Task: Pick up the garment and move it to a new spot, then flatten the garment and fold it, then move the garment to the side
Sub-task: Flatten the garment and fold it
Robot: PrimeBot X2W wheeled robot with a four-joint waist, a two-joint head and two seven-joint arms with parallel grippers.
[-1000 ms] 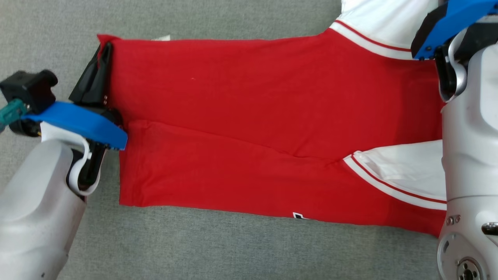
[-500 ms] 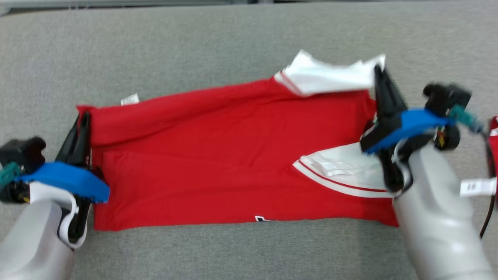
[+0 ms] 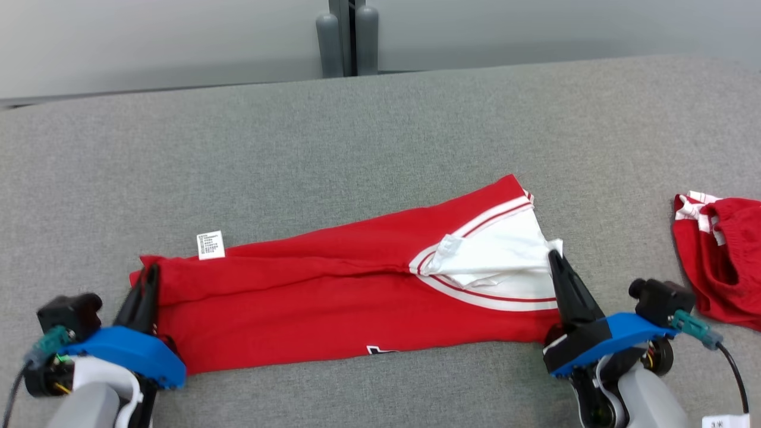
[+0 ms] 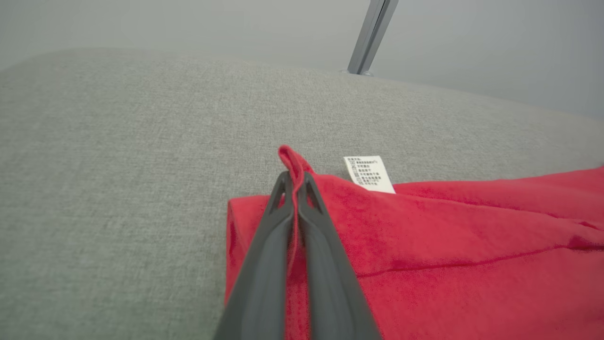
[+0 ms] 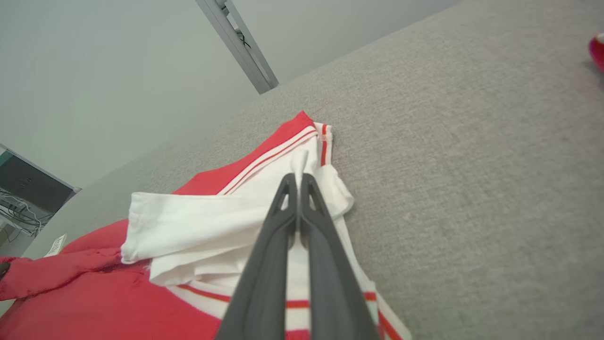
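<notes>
Both ends of the garment [image 3: 333, 303] are pinched as it lies in a long red and white band across the grey bench [image 3: 380, 148]. It looks thin, soft and light (likely to sag and crease between holds), so hems make the best grips. The left pincer [image 3: 150, 274] is clenched on the red hem corner, the right pincer [image 3: 554, 257] on white sleeve fabric. A red bundle [image 3: 722, 267] lies well apart.

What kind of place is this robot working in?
Probably a robot test room, not a home: a wide grey fabric-covered table, plain pale wall panels with a grey metal post, and a red-and-white garment laid out.
</notes>
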